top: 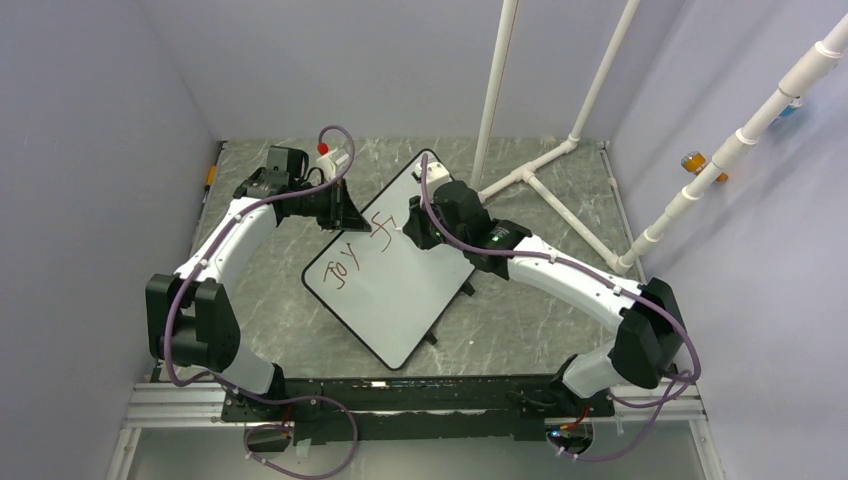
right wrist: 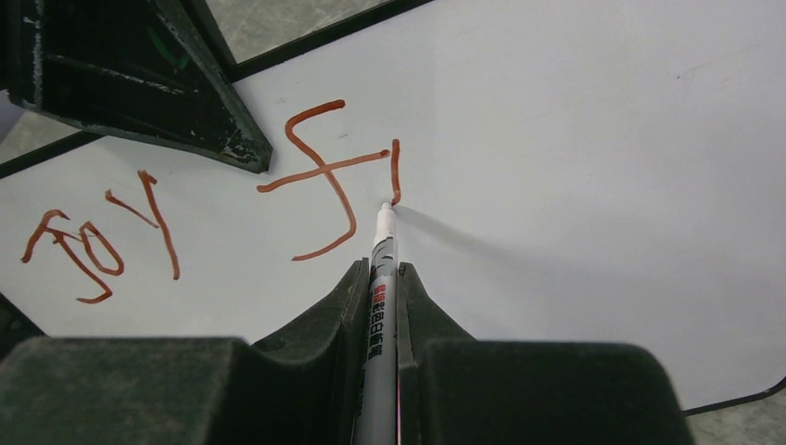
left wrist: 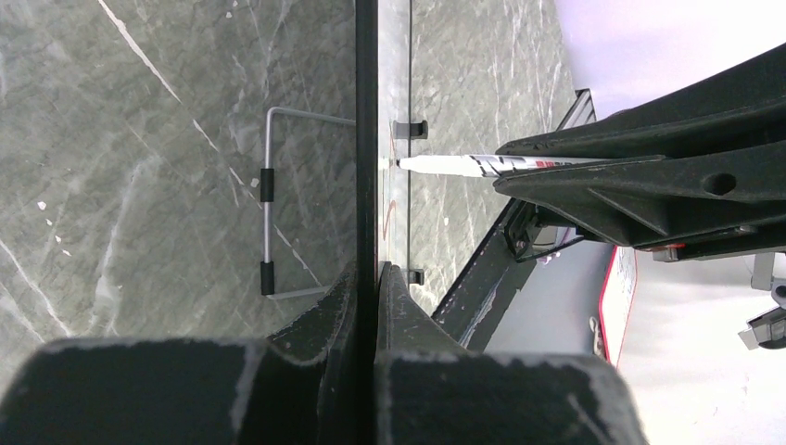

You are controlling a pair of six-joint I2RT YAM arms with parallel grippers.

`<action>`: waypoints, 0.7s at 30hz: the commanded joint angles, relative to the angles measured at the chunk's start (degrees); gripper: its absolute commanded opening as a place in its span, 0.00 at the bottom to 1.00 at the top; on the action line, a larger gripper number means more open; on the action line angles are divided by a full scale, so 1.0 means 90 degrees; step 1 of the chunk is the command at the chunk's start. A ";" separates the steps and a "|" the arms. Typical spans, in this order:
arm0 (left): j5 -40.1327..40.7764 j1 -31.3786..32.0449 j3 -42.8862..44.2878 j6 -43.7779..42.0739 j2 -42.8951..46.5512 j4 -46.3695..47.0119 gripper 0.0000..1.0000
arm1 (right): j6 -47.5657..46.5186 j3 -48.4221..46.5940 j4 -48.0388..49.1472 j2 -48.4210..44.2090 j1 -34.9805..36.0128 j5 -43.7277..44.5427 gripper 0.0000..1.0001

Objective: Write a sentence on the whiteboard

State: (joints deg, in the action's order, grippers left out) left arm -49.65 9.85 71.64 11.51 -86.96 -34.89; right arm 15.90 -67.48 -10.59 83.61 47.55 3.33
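Whiteboard (top: 400, 300) sits askew on the grey marbled surface (top: 280, 330), its long axis running from near-left to far-right in the top view, with its written face up. It sits between the two end effectors.

The left end effector (left wrist: 375, 269) is closed on the board's far-left long edge. The left wrist view shows the board edge-on with the rim pinched tight between both fingers. A wire stand (left wrist: 269, 204) shows on the board's back side, left of those fingers.

The right end effector (right wrist: 382, 273) is clamped on a marker (right wrist: 380, 315), with no gap at either side. The marker's long axis points straight out ahead of the fingers, and its tip touches the board at the foot of a short upright stroke.

The sentence (right wrist: 315, 176) is in reddish-brown and lies ahead and to the left of that tip. It reads "Joy", then a crossed "f" and the stroke. The left end effector's dark finger (right wrist: 185, 93) rests just beyond the letters.
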 commanded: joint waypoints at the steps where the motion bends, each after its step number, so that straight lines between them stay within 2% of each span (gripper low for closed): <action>1: 0.0325 0.0039 0.0154 -0.0479 0.0273 0.0364 0.00 | 0.0062 -0.0202 0.0029 -0.0347 0.0004 -0.0121 0.00; 15: 0.0350 0.0039 0.0170 -0.0523 0.0275 0.0315 0.00 | -0.0009 -0.1116 0.0279 0.0352 -0.0045 0.0327 0.00; 21: 0.0355 0.0039 0.0165 -0.0524 0.0302 0.0304 0.00 | 0.0027 -0.1185 0.0287 0.0670 -0.0131 0.0299 0.00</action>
State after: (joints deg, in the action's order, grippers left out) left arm -49.65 9.96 71.64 11.49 -86.80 -34.92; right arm 16.03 -76.12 -9.74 88.12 47.03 5.02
